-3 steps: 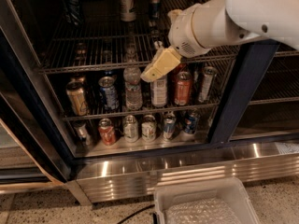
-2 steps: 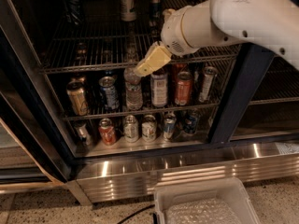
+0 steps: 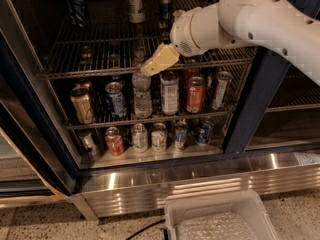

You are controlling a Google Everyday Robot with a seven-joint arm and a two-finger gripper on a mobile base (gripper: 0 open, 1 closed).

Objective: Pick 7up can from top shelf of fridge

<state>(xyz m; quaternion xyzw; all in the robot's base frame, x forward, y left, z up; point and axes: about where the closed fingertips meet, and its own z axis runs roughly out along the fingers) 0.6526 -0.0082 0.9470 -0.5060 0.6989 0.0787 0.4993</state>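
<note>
We saw the pale silver 7up can with green markings (image 3: 135, 4) standing upright at the back of the grey wire top shelf (image 3: 90, 59) of the blue-framed drinks fridge (image 3: 250, 99), between a dark blue can (image 3: 75, 6) and a slim blue can (image 3: 165, 1). The beige gripper (image 3: 148, 69) hung at that shelf's front edge, apart from the can. We could tell it was released. Lower wire racks (image 3: 150, 118) held rows of cans and bottles. A translucent plastic tub (image 3: 215, 200) sat before the steel base (image 3: 200, 176).
</note>
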